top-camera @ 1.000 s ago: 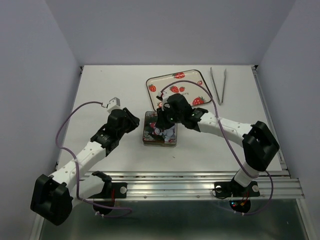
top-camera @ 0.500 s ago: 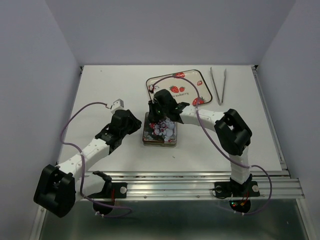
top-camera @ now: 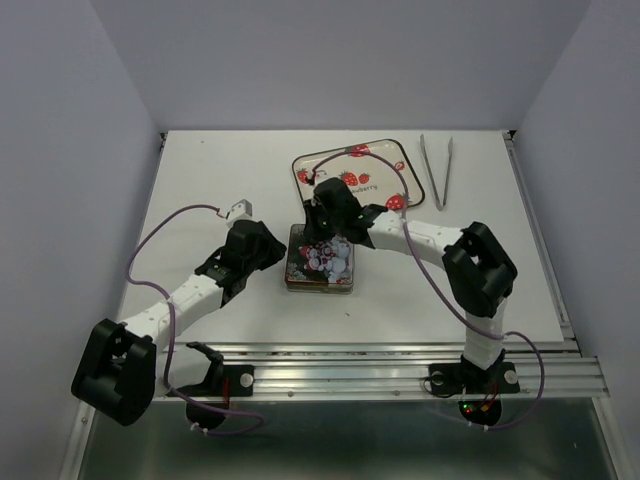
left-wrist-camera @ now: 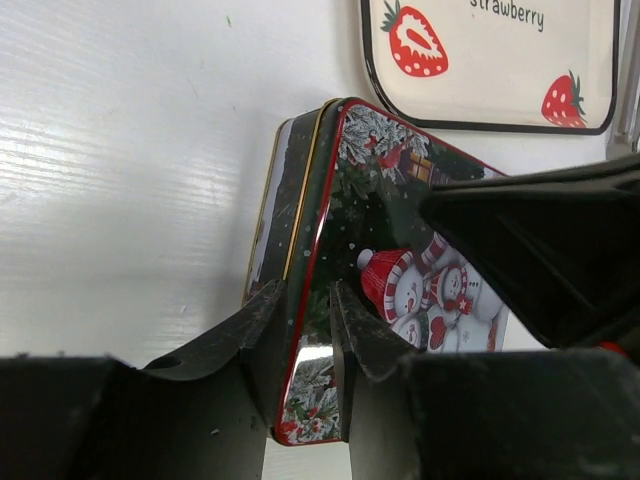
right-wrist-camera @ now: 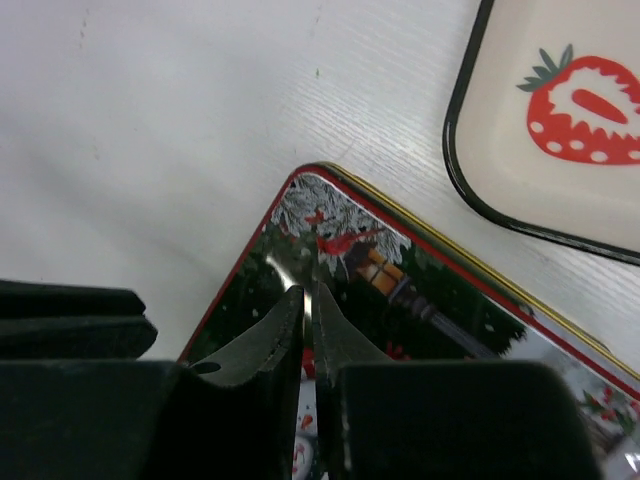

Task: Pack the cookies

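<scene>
No cookies show in any view; they are hidden. A Christmas tin (top-camera: 335,268) with a snowman lid stands mid-table. In the left wrist view its lid (left-wrist-camera: 370,200) sits straight and shut on the gold-rimmed box below. My left gripper (top-camera: 282,256) is at the tin's left side. Its jaws are slightly open at the lid's red left rim (left-wrist-camera: 307,300). My right gripper (top-camera: 322,236) is shut and empty. Its tips (right-wrist-camera: 308,300) rest on or just above the lid (right-wrist-camera: 420,270) near its far left corner.
An empty strawberry-printed tray (top-camera: 330,165) lies just behind the tin; it also shows in the left wrist view (left-wrist-camera: 500,70) and in the right wrist view (right-wrist-camera: 560,190). Metal tweezers (top-camera: 437,172) lie at the back right.
My right gripper has shifted left over the tin's far left corner and its elbow has swung in. My left gripper has edged closer onto the tin's left rim.
</scene>
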You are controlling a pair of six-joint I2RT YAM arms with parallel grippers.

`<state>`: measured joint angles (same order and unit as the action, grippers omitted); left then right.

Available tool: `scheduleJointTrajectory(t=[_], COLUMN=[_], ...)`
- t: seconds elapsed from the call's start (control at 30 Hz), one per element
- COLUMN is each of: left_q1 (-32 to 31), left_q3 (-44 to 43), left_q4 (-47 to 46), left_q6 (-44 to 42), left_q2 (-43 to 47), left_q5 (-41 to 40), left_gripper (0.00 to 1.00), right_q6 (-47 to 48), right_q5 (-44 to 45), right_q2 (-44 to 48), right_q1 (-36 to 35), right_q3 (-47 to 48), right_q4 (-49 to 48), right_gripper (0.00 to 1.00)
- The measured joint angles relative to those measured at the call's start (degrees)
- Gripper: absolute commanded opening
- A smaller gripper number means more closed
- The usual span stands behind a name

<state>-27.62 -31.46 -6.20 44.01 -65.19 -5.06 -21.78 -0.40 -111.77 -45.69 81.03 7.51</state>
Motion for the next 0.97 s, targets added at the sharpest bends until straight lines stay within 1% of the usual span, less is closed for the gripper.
scheduleJointTrajectory(t=[0.03,0.1,0.13,0.17,0.2,0.23,0.27,0.33,0.47,0.53,0.63,0.73,0.83,0.97], left_q1=[0.00,0.00,0.00,0.00,0.00,0.00,0.00,-0.02,0.74,2.45,6.08,9.51,11.26,12.87], left_q3=[0.00,0.00,-0.02,-0.04,-0.09,-0.28,-0.57,-1.90,-6.43,-9.29,-11.63,-12.66,-12.68,-12.70], left_q4=[-0.02,0.00,0.02,0.07,0.37,1.27,2.08,4.48,9.16,10.40,11.32,12.57,12.96,12.48], left_q6=[-0.07,-0.24,-0.31,-0.42,-0.57,-1.03,-1.09,-1.55,-2.03,-2.60,-3.45,-4.04,-4.94,-5.44], left_q2=[0.00,0.02,0.09,0.20,0.52,1.27,1.86,4.59,9.99,11.69,11.96,10.91,10.51,10.56], left_q5=[0.07,0.13,0.11,0.09,-0.37,-1.20,-1.90,-5.22,-12.70,-16.50,-19.76,-21.09,-21.42,-21.66], left_gripper=[0.35,0.38,0.49,0.62,0.78,0.97,0.99,0.99,0.99,0.99,0.99,0.99,0.99,0.99], right_q6=[0.17,0.44,0.52,0.44,0.13,0.00,-0.87,-2.23,-5.07,-6.14,-8.11,-10.32,-12.28,-13.25], right_q5=[0.37,1.14,1.49,1.92,2.38,3.10,4.00,6.93,16.28,21.90,27.87,32.22,35.15,38.64], right_q2=[1.03,4.87,7.67,10.62,12.59,16.55,18.86,25.92,37.07,43.15,48.68,52.37,54.84,58.42], right_q1=[0.00,0.02,0.02,0.33,0.46,0.74,1.16,4.09,15.34,23.21,30.45,33.35,33.35,33.35], right_q3=[-0.50,-2.29,-3.78,-5.60,-6.69,-9.51,-11.21,-16.41,-25.86,-31.52,-37.03,-41.40,-43.32,-43.41], right_q4=[0.46,1.49,1.66,1.60,1.57,1.03,1.14,1.18,1.07,1.66,2.43,3.37,4.50,4.63], right_gripper=[0.14,0.21,0.30,0.44,0.63,0.80,1.00,1.00,1.00,1.00,1.00,1.00,1.00,1.00])
